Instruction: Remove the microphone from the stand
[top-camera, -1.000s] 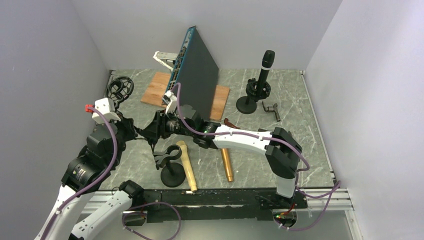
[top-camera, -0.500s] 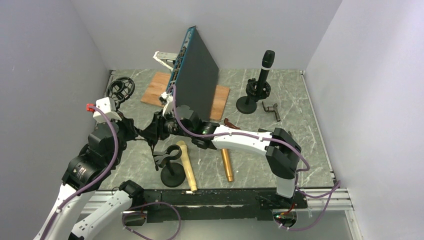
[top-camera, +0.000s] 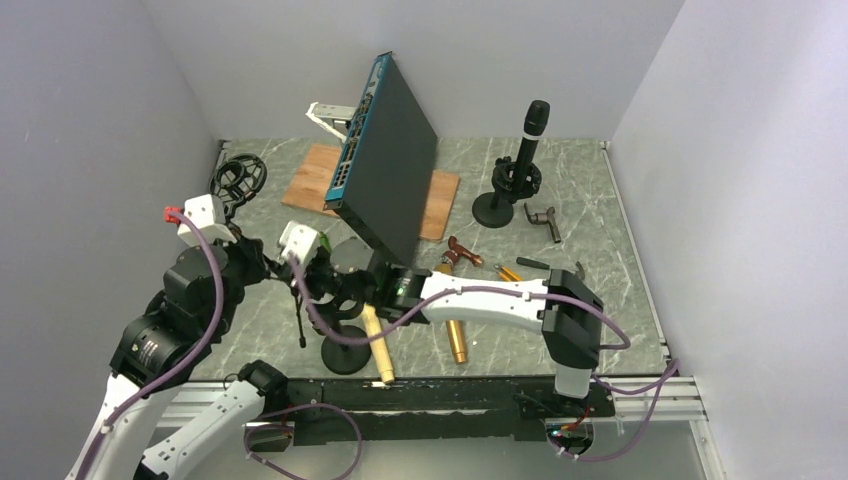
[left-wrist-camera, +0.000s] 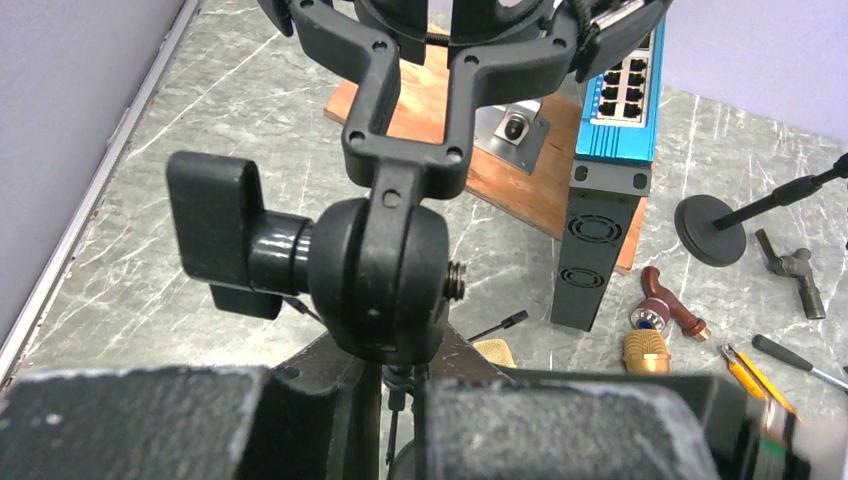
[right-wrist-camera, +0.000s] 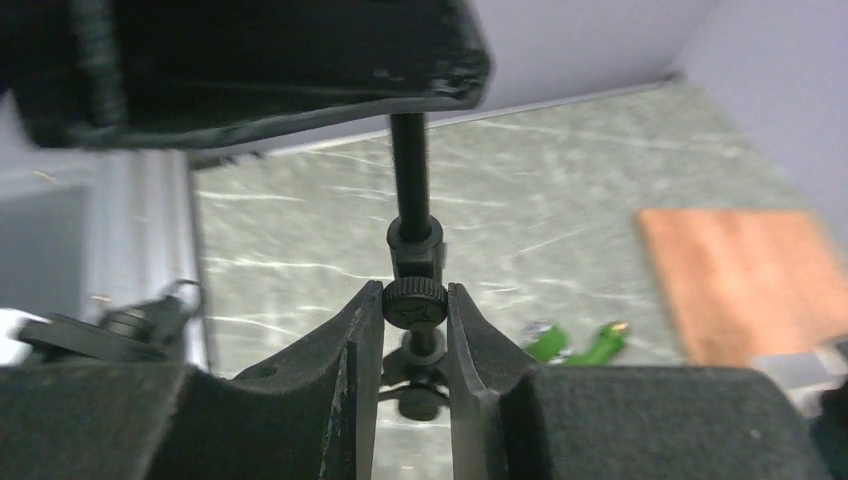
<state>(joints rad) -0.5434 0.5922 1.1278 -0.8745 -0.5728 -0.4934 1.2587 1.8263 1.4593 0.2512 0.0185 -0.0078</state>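
Note:
A black microphone (top-camera: 533, 125) stands upright in its stand (top-camera: 493, 208) at the back right, far from both grippers. My left gripper (top-camera: 268, 270) is shut on the stem under a black shock mount's pivot ball (left-wrist-camera: 385, 270); the mount (top-camera: 240, 178) reaches away from it. In the left wrist view the left gripper (left-wrist-camera: 395, 400) shows only a narrow gap around the stem. My right gripper (top-camera: 318, 283) is shut on a small knurled knob (right-wrist-camera: 414, 300) on a thin black rod (top-camera: 298, 318) just below the left fingers.
A blue network switch (top-camera: 385, 160) leans on a wooden board (top-camera: 315, 170) at the back. A gold microphone (top-camera: 377, 345) lies by a small black stand (top-camera: 345, 355) at the front. Another gold microphone (top-camera: 455, 335), a brown one (top-camera: 455, 250) and small tools lie at centre right.
My right gripper has turned mostly in place and still sits just right of the left gripper. The left arm has shifted only slightly.

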